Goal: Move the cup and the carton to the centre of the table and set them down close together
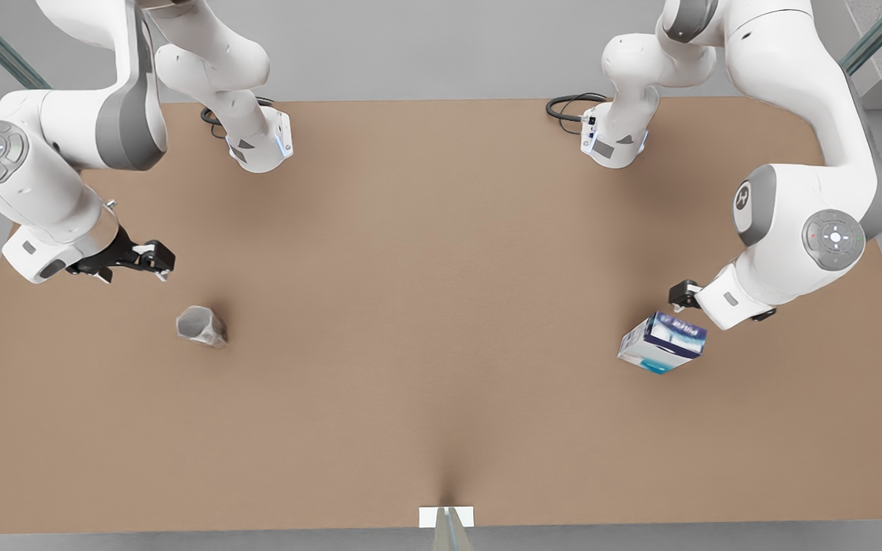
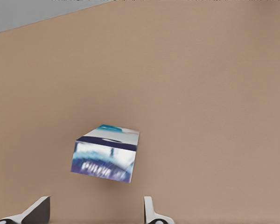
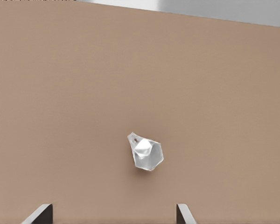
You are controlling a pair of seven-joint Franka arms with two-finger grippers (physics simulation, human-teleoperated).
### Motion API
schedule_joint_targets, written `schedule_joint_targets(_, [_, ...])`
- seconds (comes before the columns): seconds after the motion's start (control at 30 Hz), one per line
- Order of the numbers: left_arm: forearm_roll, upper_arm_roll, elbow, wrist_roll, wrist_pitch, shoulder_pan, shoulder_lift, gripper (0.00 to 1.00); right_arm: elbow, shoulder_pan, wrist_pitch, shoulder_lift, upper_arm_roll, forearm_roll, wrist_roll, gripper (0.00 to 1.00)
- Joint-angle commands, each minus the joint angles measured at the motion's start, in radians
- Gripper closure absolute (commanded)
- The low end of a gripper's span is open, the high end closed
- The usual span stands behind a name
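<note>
Both grippers spread: left gripper over carton, right gripper over cup

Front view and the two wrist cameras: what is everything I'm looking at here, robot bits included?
cup: one, pale grey-white and faceted, on the table toward the front view's left, apart from the gripper near it.
carton: one, white with dark blue panels and a teal end, on the table toward the front view's right.
table: one, plain matte brown, under everything.
white tab: one, at the table's near edge in the front view.
cables: dark, at the far edge beside the arm bases.
right gripper: one, dark, jaws open, near the cup.
left gripper: one, jaws open, just beside the carton, not touching.
</note>
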Motion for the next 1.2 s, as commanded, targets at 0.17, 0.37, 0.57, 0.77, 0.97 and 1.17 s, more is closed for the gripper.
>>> schedule_joint_targets(0.17, [0.001, 0.000, 0.000, 0.000, 0.000, 0.000, 0.016, 0.00, -0.099, 0.004, -0.057, 0.041, 0.003, 0.001, -0.015, 0.00])
schedule_joint_targets(0.37, [0.001, 0.000, 0.000, -0.002, 0.000, 0.000, 0.027, 0.00, -0.428, -0.085, 0.371, 0.013, 0.000, -0.033, -0.023, 0.00])
schedule_joint_targets(0.57, [0.001, -0.002, 0.000, 0.000, -0.002, -0.001, 0.039, 0.00, -0.514, -0.119, 0.548, 0.033, 0.000, -0.028, -0.017, 0.00])
schedule_joint_targets(0.77, [0.001, -0.002, 0.002, -0.003, -0.002, 0.000, 0.041, 0.00, -0.542, -0.143, 0.614, 0.095, 0.000, -0.027, -0.027, 0.00])
schedule_joint_targets(0.97, [0.001, -0.002, 0.000, -0.003, -0.002, 0.000, 0.047, 0.00, -0.566, -0.169, 0.663, 0.127, 0.000, -0.027, -0.029, 0.00])
schedule_joint_targets(1.17, [0.001, -0.002, 0.000, -0.003, -0.002, -0.001, 0.057, 0.00, -0.608, -0.197, 0.729, 0.153, 0.000, -0.027, -0.053, 0.00])
